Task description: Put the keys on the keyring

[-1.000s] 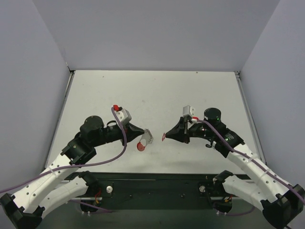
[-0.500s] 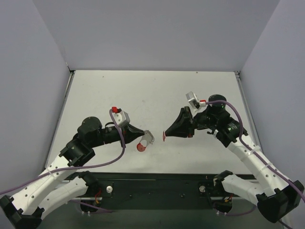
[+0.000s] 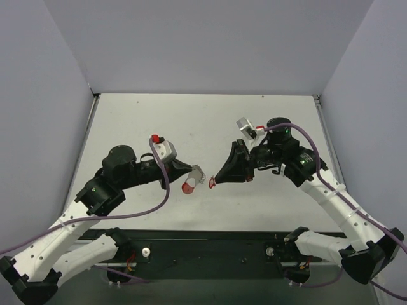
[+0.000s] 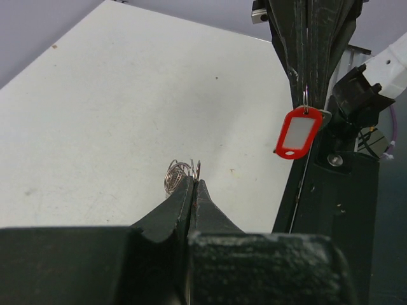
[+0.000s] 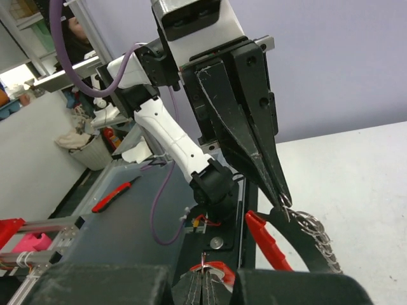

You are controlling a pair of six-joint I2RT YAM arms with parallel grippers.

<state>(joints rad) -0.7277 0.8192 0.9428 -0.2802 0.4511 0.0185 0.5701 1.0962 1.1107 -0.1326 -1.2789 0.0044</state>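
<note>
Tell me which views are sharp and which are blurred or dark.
Top view: even light, soft shadows. Left wrist view: red tag crisp, left fingers dark and blurry. Right wrist view: keyring clear, right fingers a black blur.

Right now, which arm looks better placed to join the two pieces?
Probably the right. The right hand pinches the small red key tag, hanging free close beside the keyring; the left hand is clamped on the keyring, so it serves better as the anchor.

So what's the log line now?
left jaws shut on keyring | right jaws shut on red key tag | not joined yet
</note>
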